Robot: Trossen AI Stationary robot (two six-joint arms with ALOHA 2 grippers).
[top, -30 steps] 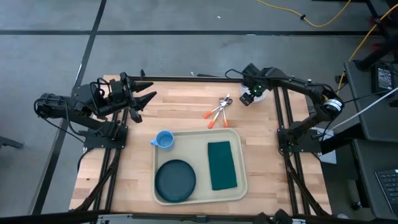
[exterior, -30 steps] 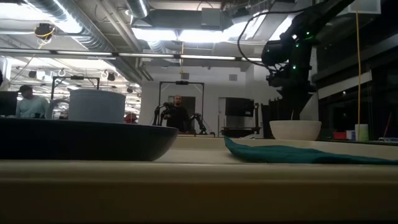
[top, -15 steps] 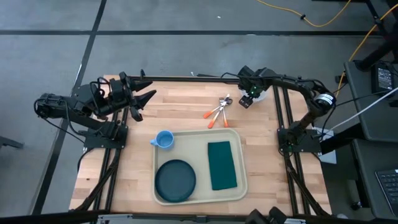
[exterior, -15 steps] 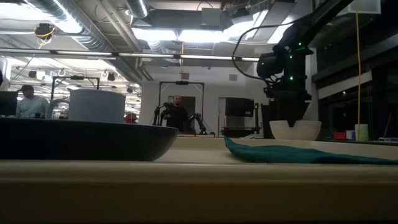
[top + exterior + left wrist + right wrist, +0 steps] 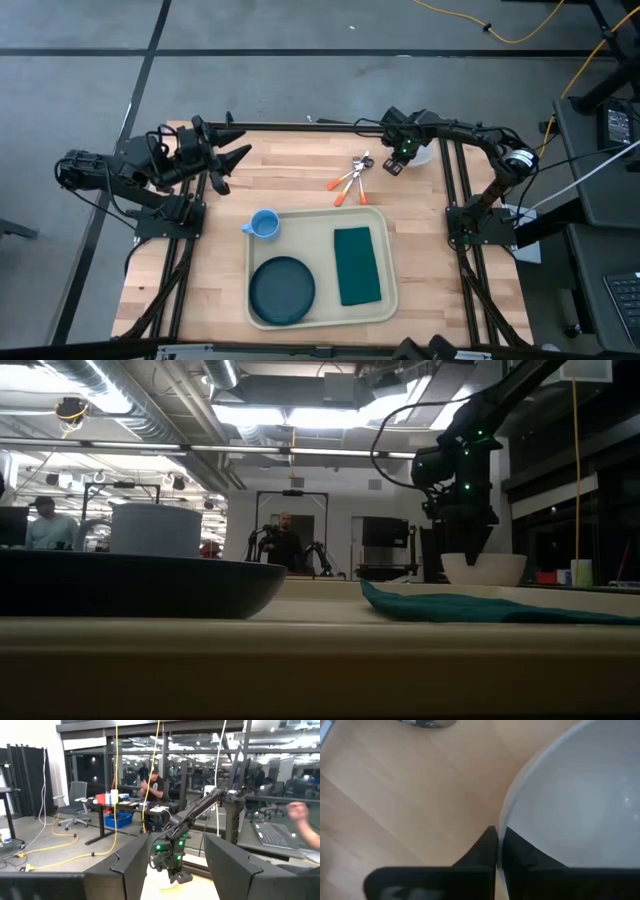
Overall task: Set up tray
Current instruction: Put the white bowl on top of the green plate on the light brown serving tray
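Occupying the table's near middle, the tray point(image 5: 322, 266) carries a dark teal plate point(image 5: 282, 290) and green napkin point(image 5: 357, 265). At the far right corner, the right gripper point(image 5: 499, 851) pinches the white bowl's point(image 5: 580, 805) rim; a level lift would likely prevent slipping. The left gripper point(image 5: 238, 158), fingers spread, waits far left.

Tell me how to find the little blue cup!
Find the big cream tray on the wooden table. In its far left corner stands the blue cup. It is the only light blue thing, unlike the dark plate and green napkin inside the tray.
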